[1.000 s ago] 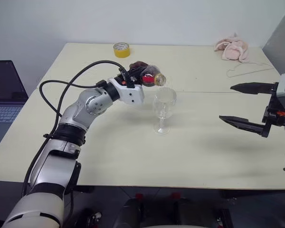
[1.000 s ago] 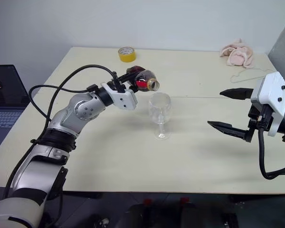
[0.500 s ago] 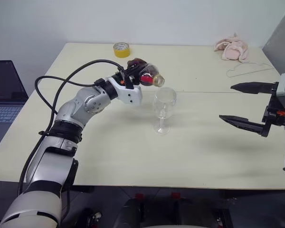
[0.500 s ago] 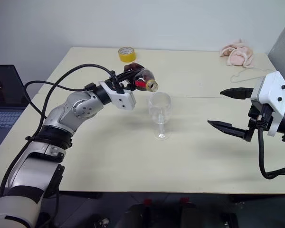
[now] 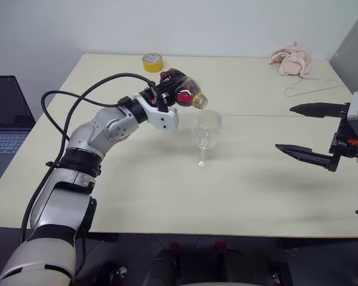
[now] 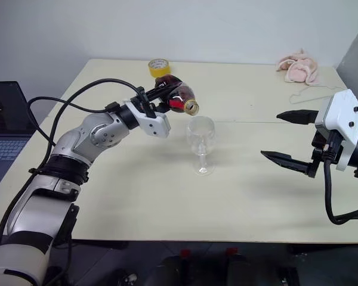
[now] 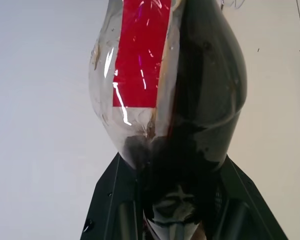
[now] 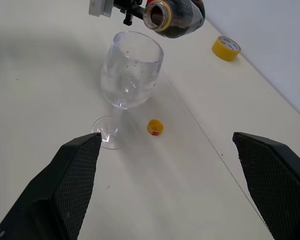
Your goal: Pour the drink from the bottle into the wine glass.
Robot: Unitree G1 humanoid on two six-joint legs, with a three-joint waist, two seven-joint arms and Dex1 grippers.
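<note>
My left gripper [image 5: 169, 90] is shut on the bottle [image 5: 185, 93], holding it almost on its side above the table. Its open mouth [image 8: 157, 15] points at the wine glass [image 5: 205, 134] and hangs just above the far-left side of the rim. The dark drink [image 7: 210, 85] lies in the bottle's body beside the red label [image 7: 140, 55]. The glass [image 8: 131, 70] stands upright and looks clear, with no dark liquid in it. My right gripper [image 5: 284, 128] hovers open to the right of the glass, with nothing between its fingers.
The yellow cap [image 8: 155, 127] lies on the table [image 5: 167, 190] by the glass's foot. A yellow tape roll [image 5: 153, 61] sits at the far edge, and a pink cloth [image 5: 292, 61] and a thin cord [image 5: 313, 88] lie at the far right. A laptop [image 5: 3, 128] stands left of the table.
My left wrist has rolled a little, lifting the bottle's body so the mouth tips slightly lower toward the glass. The right arm has not moved.
</note>
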